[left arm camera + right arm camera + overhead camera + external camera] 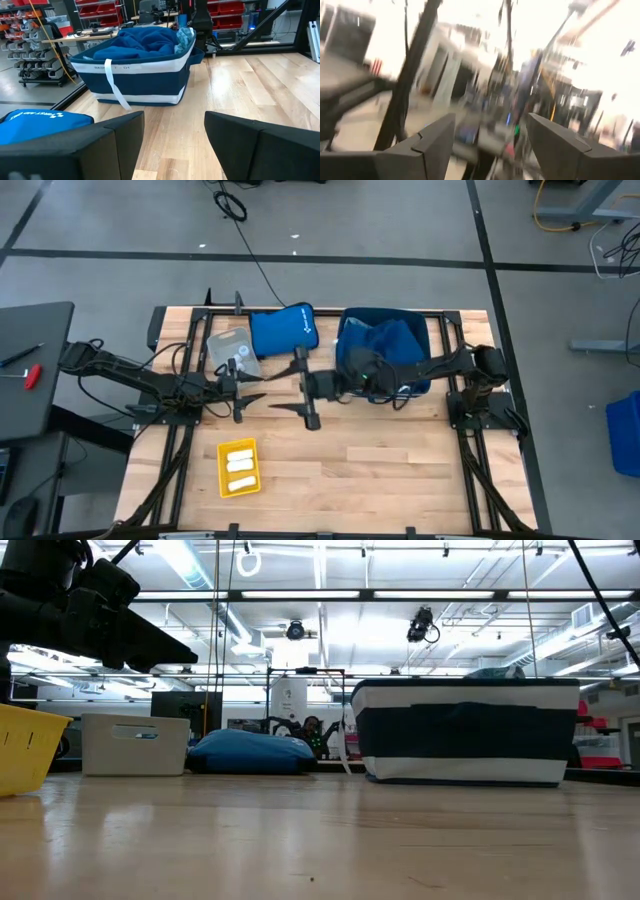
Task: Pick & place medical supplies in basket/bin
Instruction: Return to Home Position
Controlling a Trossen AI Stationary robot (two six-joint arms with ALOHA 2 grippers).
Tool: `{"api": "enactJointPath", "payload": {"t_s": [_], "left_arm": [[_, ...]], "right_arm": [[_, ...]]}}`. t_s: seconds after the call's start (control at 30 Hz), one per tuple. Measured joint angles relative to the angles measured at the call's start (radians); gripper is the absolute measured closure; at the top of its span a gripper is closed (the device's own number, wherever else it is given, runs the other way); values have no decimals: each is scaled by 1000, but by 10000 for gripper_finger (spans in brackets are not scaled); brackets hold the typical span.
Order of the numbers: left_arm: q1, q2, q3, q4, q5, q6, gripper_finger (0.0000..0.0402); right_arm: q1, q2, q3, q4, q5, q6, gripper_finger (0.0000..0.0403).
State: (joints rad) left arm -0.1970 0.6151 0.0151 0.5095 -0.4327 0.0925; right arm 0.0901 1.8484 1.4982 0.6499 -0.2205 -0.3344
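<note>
Over the wooden desk [400,480], from above, the left jaws and the right jaws hang close together, the navy cloth garment [385,340] heaped in the navy-and-white fabric basket [390,311], the white rolls [240,465] in the yellow plastic tray [221,472]; level with the desk, that basket stands near a royal-blue padded pouch [250,752]. Both wrist views show jaws spread and empty, the left also the light-blue patterned cloth [184,37] beside the navy one; homing, I judge, wants each arm lifted, then drawn to its own side, clear of the basket's white strap [114,85].
</note>
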Motion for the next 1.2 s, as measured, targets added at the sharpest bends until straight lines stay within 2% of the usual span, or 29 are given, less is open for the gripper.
{"api": "enactJointPath", "payload": {"t_s": [0.13,0.27,0.43,0.7,0.87,1.2], "left_arm": [[0,0,0,-1,0,0,189],[0,0,0,-1,0,0,189],[0,0,0,-1,0,0,189],[0,0,0,-1,0,0,189],[0,0,0,-2,0,0,189],[0,0,0,1,27,1,189]], "right_arm": [[28,0,-172,344,21,-15,147],[59,0,-300,522,85,-65,147],[112,1,-396,573,175,-126,147],[206,1,-443,586,255,-186,147],[255,1,-499,571,374,-198,147],[278,-7,-617,625,493,-41,147]]}}
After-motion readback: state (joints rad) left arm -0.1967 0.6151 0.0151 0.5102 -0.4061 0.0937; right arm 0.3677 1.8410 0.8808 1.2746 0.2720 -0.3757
